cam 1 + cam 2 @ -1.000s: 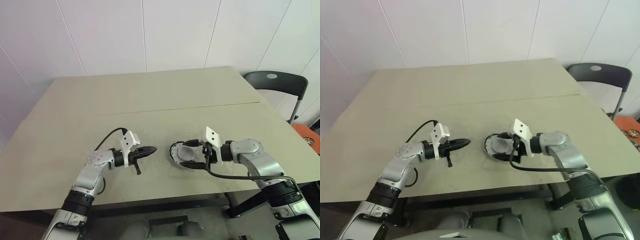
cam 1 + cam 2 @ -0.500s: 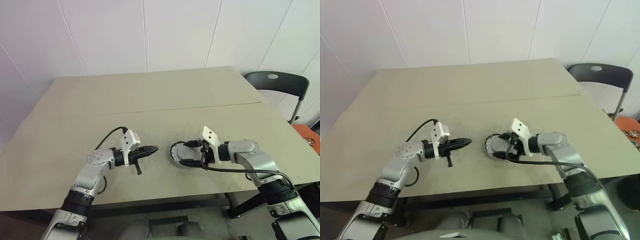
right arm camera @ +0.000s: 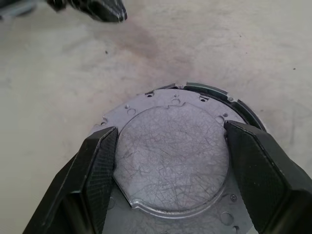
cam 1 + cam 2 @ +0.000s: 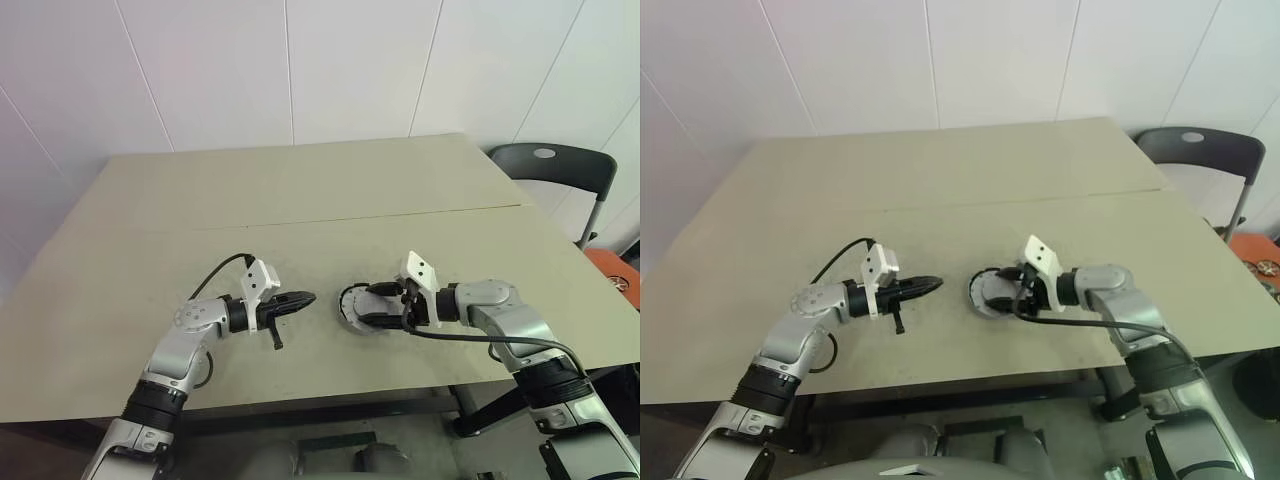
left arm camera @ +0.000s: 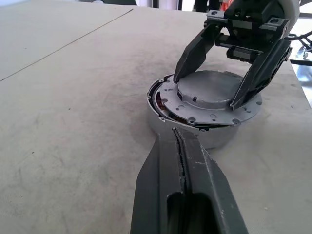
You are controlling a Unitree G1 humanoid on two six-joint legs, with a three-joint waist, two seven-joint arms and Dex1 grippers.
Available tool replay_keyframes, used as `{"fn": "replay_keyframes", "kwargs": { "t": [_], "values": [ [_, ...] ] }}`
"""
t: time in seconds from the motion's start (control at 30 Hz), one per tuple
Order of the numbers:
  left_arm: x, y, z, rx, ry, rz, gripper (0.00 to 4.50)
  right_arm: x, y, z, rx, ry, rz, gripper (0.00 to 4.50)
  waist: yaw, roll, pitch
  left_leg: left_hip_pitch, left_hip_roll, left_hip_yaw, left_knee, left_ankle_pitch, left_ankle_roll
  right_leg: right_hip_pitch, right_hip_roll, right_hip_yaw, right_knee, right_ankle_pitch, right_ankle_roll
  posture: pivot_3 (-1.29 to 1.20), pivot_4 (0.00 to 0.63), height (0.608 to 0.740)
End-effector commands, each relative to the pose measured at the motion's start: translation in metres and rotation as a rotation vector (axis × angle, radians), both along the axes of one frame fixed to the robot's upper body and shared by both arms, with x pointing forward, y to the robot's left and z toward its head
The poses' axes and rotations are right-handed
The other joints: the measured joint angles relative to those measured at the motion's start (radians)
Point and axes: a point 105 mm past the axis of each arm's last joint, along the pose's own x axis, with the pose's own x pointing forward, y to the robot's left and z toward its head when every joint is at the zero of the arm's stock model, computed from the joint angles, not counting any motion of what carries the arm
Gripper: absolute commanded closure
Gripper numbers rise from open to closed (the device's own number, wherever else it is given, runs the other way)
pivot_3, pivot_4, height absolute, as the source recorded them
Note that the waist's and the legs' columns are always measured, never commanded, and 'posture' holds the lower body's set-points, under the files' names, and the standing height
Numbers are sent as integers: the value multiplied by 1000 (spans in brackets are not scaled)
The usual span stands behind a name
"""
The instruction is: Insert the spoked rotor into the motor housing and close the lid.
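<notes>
Under the lid (image 5: 209,95), copper windings (image 5: 163,105) barely peek out.

**Lid on housing, slightly askew**

We see the housing (image 5: 204,138), a round silver-grey puck, flat on the surface. The light-grey lid (image 3: 171,161) rests on top with its raised round centre up, sitting a little off-centre, so copper windings and a dark rim show along one edge.

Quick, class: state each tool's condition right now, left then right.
Left tool: closed, holding nothing.
Right tool: fingers on either side of the lid's raised centre, at its edge; a firm grip cannot be told.
</notes>
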Motion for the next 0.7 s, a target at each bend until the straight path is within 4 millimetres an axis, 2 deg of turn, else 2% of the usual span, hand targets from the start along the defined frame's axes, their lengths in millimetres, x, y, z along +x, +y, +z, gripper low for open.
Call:
{"fn": "replay_keyframes", "kwargs": {
  "t": [0.03,0.23,0.4,0.7],
  "values": [
    [2,1,14,-14,-52,-1,4500,1,10,17,88,-7,13,1409,0,0,0,-1,0,0,0,0,0,-1,0,0,0,0,0,0,0,740],
    [2,1,13,-9,-49,2,4500,9,12,26,118,-43,-24,1409,-2,0,0,-1,0,0,-1,0,0,-2,0,0,0,0,0,0,0,740],
    [3,1,13,-13,-45,9,4500,16,16,22,66,-122,-51,1409,-1,0,0,-1,0,0,0,0,0,-1,0,0,0,0,0,0,0,740],
    [1,3,12,-4,-45,7,4500,10,16,9,1,-109,-5,1409,-1,0,0,-1,0,0,0,0,0,-1,0,0,0,0,0,0,0,740]
  ]
}}
